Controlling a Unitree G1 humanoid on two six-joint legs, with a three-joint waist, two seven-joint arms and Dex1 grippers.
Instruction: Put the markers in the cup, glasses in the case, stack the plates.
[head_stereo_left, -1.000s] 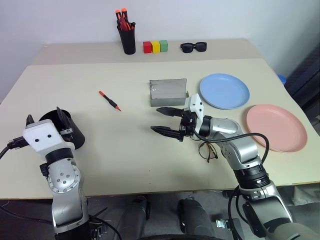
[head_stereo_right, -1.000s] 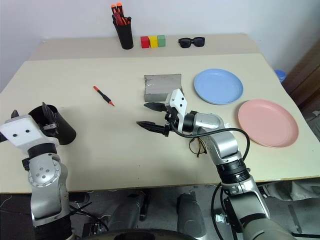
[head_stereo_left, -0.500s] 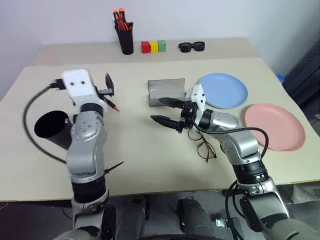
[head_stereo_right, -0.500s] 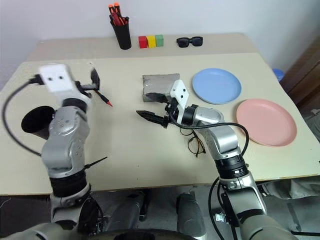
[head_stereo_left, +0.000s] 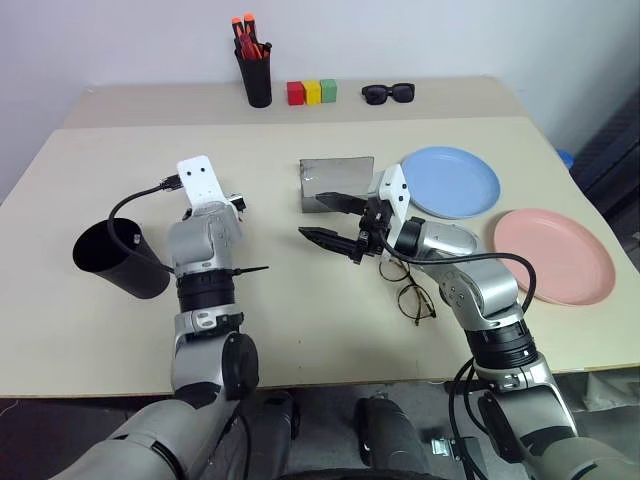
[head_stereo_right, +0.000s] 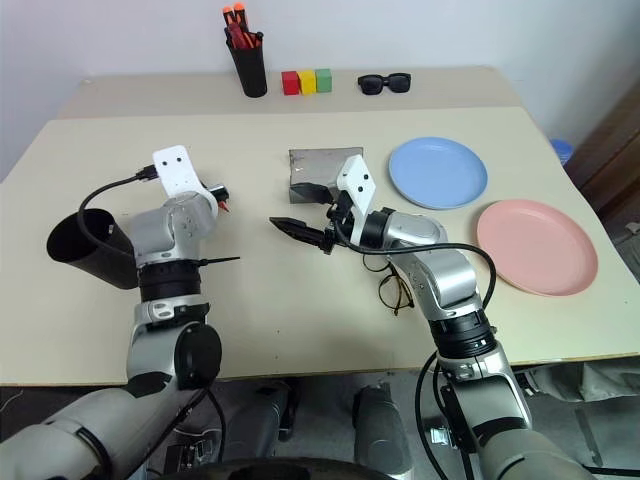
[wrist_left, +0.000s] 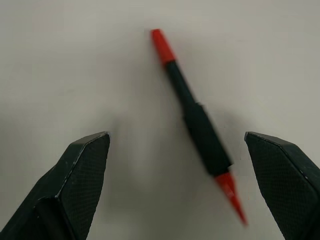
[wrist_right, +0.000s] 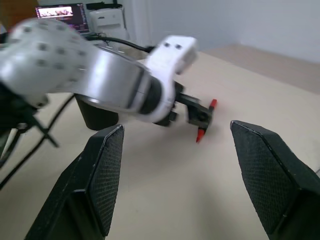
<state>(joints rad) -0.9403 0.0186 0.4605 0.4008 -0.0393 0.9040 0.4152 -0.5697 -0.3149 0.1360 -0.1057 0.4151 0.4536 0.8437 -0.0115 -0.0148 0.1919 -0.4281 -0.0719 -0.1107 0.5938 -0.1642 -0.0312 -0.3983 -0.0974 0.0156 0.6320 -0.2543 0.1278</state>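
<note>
A red marker with a dark middle lies on the table, framed by the spread fingers of my open left gripper, which hovers just over it. In the head view that gripper covers most of the marker. The wide black cup sits at the table's left. My right gripper hangs open and empty, pointing left in front of the grey case. The wire-framed glasses lie beside my right forearm. The blue plate and pink plate lie side by side on the right.
At the back edge stand a tall narrow black cup of orange-capped markers, three coloured blocks and black sunglasses. The beige table has open surface between my two arms.
My left arm has swung away from the black cup, forward and right, and tipped down over the red marker. The right gripper has stayed about where it was.
</note>
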